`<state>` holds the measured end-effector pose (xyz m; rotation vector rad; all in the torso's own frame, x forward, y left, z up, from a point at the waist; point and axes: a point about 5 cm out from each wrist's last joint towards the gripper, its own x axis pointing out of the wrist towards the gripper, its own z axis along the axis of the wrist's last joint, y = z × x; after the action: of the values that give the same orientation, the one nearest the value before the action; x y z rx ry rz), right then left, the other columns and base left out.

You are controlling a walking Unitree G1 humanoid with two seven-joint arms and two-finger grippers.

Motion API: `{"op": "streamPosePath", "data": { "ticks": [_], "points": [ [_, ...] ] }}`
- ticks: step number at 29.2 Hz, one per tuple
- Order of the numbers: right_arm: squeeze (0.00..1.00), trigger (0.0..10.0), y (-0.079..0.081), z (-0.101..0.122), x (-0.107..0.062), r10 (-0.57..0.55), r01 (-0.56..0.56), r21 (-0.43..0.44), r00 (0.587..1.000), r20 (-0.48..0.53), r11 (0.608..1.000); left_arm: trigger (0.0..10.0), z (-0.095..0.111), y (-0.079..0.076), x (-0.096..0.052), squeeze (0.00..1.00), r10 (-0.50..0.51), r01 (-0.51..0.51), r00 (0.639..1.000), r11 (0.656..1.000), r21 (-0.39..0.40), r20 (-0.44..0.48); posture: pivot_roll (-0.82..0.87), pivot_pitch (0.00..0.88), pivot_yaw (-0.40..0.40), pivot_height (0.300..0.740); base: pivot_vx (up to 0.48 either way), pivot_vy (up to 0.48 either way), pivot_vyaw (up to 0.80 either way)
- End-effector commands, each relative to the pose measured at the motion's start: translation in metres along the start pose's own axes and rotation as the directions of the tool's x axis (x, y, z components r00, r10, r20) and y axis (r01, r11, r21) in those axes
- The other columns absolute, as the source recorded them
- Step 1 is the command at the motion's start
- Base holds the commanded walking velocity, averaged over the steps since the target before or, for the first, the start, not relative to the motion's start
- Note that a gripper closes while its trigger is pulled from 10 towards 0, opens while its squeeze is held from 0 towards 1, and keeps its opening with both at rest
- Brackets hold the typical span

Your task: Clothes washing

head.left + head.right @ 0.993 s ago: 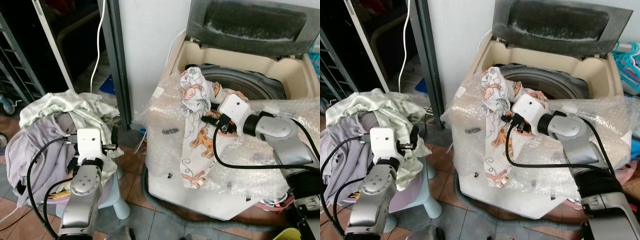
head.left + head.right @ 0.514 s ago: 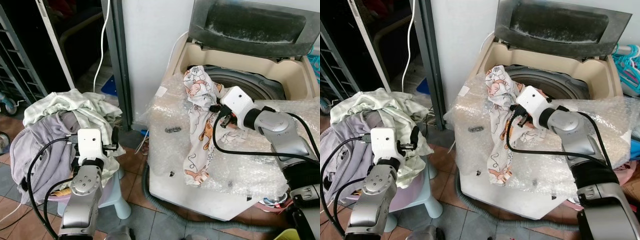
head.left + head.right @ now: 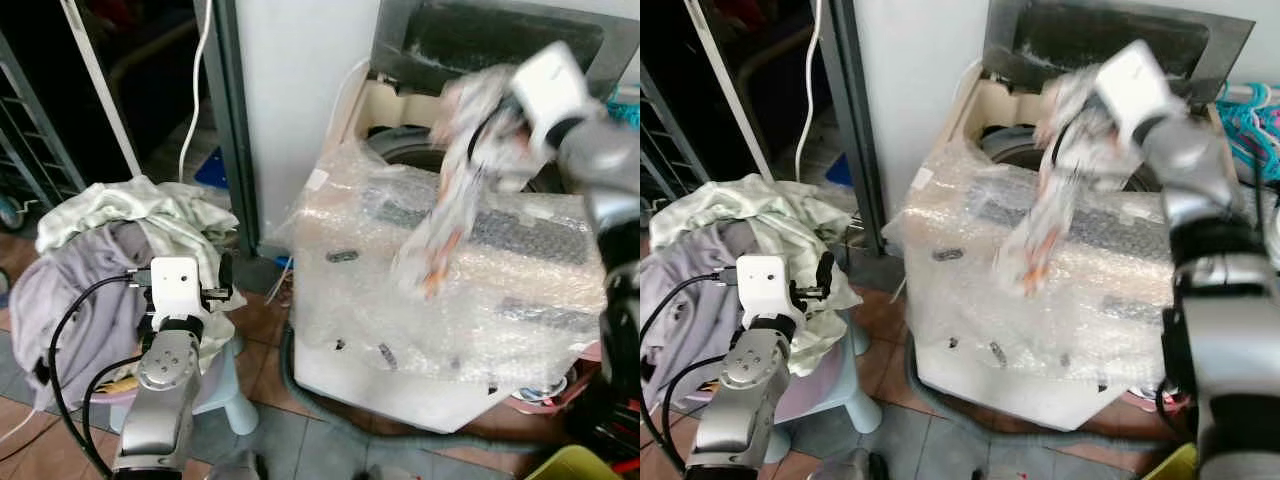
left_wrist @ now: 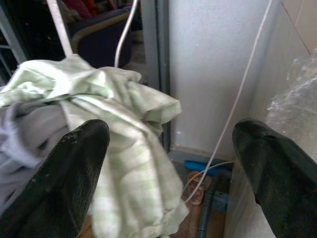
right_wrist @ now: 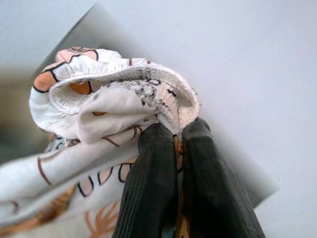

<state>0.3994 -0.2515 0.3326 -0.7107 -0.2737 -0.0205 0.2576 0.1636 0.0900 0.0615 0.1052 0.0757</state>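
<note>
Right gripper: its jaws are clenched on a bunched fold of the white cartoon-print cloth with orange and black figures, the two black fingers pressed almost together with only a sliver of fabric between them.
Right gripper's place: upper right of the left eye view, raised over the open top of the beige top-loading washing machine.
Printed cloth: it hangs from the jaws in a long strip, trailing down and to the left in front of the machine's rim, its lower end over the clear bubble wrap sheet draped on the machine's front.
Left gripper: jaws spread wide and holding nothing, one finger at each side of the left wrist view.
Left gripper's place: lower left of the left eye view, just in front of the heap of pale green and lilac laundry; whether it touches the heap cannot be told.
Laundry heap: it rests on a pale blue plastic stool, left of the machine, with a grey door frame between them.
Hard to make out: the right arm and the hanging cloth are smeared by motion blur in both eye views, so the print is unreadable there; the machine's drum is mostly hidden behind cloth and arm.
</note>
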Motion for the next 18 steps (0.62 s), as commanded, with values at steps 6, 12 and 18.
{"op": "streamPosePath", "data": {
  "ticks": [6,12,18],
  "points": [
    [0.0,8.7,-0.01,0.015,0.001,-0.079,0.082,-0.018,0.989,0.123,0.996,10.0,0.003,0.004,-0.002,0.0,0.026,-0.026,1.0,1.0,0.006,0.01,-0.03,0.0,-0.036,0.74,0.0,0.0,0.0],
    [1.0,10.0,0.033,-0.039,-0.013,0.144,-0.139,0.096,0.989,-0.041,0.986,10.0,0.003,0.003,-0.003,0.0,0.023,-0.023,1.0,1.0,0.003,0.007,-0.03,0.0,-0.032,0.74,0.0,0.0,0.0],
    [1.0,10.0,0.033,-0.051,-0.022,0.102,-0.096,0.143,0.994,-0.03,0.985,10.0,0.003,0.002,-0.002,0.0,0.011,-0.011,1.0,1.0,0.006,0.004,-0.04,0.0,-0.024,0.74,0.0,0.0,0.0]
  ]
}}
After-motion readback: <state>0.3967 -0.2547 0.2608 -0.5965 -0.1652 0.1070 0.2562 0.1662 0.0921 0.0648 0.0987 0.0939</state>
